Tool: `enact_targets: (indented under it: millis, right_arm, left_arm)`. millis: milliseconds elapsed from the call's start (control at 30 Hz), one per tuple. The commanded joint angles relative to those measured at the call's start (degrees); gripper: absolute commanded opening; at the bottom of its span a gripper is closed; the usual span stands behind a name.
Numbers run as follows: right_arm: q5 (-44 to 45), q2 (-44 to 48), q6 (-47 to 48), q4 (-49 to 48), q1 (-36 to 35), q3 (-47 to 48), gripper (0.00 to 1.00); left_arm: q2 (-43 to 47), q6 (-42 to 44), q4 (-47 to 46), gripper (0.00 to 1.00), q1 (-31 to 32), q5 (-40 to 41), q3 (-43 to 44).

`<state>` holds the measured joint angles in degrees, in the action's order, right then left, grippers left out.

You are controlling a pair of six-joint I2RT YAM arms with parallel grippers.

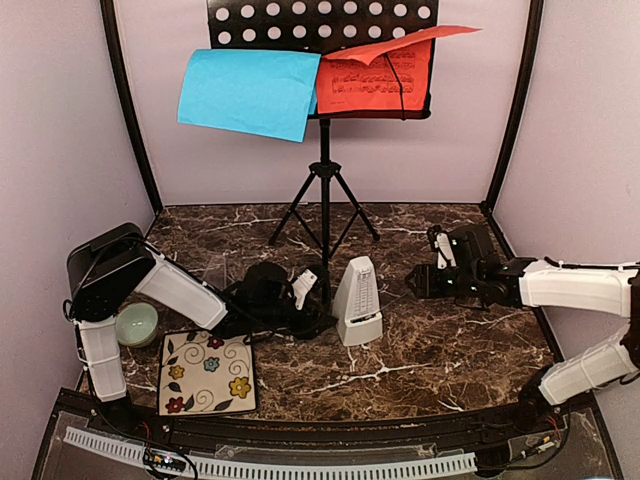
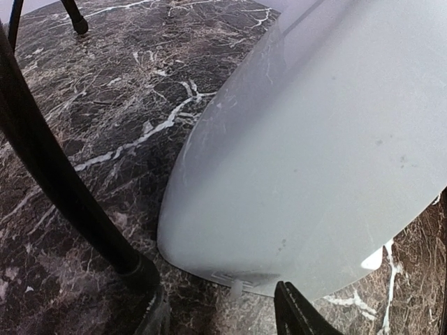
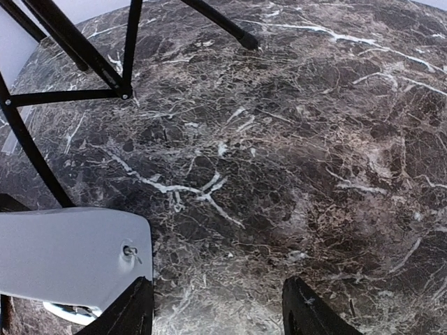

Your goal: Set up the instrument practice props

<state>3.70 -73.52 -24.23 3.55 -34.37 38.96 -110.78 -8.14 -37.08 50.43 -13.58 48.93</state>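
Note:
The black tripod music stand [image 1: 324, 190] stands at the back, its perforated desk [image 1: 320, 22] at the top. A blue sheet [image 1: 245, 92] hangs on the desk's left and red sheets [image 1: 375, 80] on its right, with one red sheet flopped over the top. The white pyramid metronome [image 1: 357, 303] stands upright in front of the stand. My left gripper [image 1: 306, 292] is open just left of the metronome [image 2: 314, 153], which lies beyond its fingertips [image 2: 297, 314], next to a stand foot [image 2: 136, 269]. My right gripper [image 1: 432, 268] is open and empty over bare marble [image 3: 216, 314], with the metronome [image 3: 70, 255] to its left.
A pale green bowl [image 1: 136, 323] sits at the near left beside my left arm. A square flower-patterned tile [image 1: 207, 372] lies in front of it. The stand's legs [image 3: 77, 49] spread over the marble table [image 1: 450, 350]. Pink walls enclose the sides.

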Motion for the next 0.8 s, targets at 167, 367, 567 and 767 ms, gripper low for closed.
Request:
enact_targets:
  millis: [167, 367, 567, 767]
  right_arm:
    - [-1.96, -0.04, 2.08, 2.28, 11.09, -0.72, 0.64]
    - [-6.45, 5.41, 3.62, 2.67, 14.64, 0.29, 0.70]
    - [-8.65, 8.18, 5.26, 3.31, 15.31, 2.01, 0.76]
    - [-10.21, 8.92, 5.80, 3.47, 16.80, 3.78, 0.80]
  left_arm:
    - [4.45, 0.30, 1.13, 0.53, -0.02, 2.87, -1.82]
    - [9.76, -0.85, 1.12, 0.53, -3.06, 4.11, -6.27]
    - [17.74, -2.70, 1.00, 0.54, -8.94, 3.57, -11.45]
    - [26.33, -0.21, 6.68, 0.53, -12.98, 5.47, -11.96]
